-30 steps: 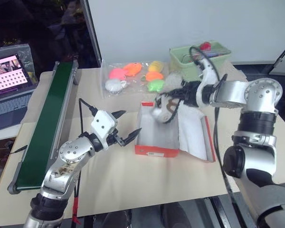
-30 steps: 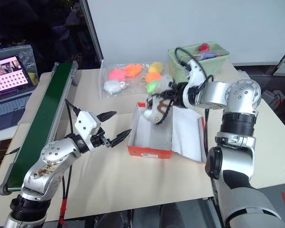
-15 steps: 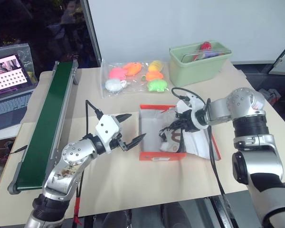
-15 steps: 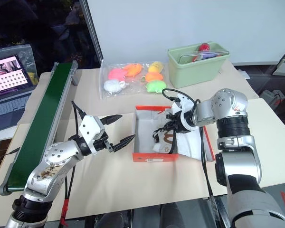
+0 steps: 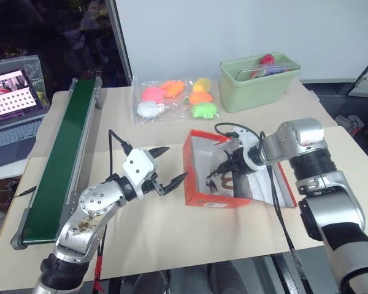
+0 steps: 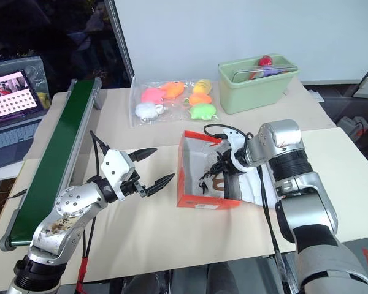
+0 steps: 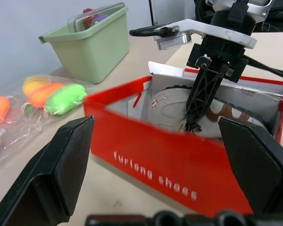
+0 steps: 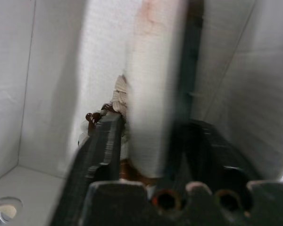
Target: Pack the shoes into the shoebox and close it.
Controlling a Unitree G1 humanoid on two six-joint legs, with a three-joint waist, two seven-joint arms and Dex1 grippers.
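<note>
The red shoebox point(image 5: 211, 201) stands open in the middle of the table, its lid point(image 5: 281, 184) lying flat on the right side. A cream shoe point(image 6: 213, 180) with dark brown laces lies inside it. My right gripper point(image 5: 230, 168) reaches down into the box. It is open, with the shoe's edge point(image 8: 151, 94) between its fingers point(image 8: 104, 141). My left gripper point(image 5: 175, 162) hovers open and empty just left of the box, pointing at its red side wall point(image 7: 146, 160). From there I also see the shoe point(image 7: 226, 110) under the right gripper.
A long green conveyor point(image 5: 61, 153) runs along the table's left side, with a laptop point(image 5: 12, 92) beyond it. A clear bag of bright plush toys point(image 5: 175, 101) and a pale green bin point(image 5: 259, 79) sit at the back. Bare tabletop lies in front of the box.
My right gripper came down from above the box's back edge into the box with the shoe, and its fingers have spread apart. The left arm has stayed put.
</note>
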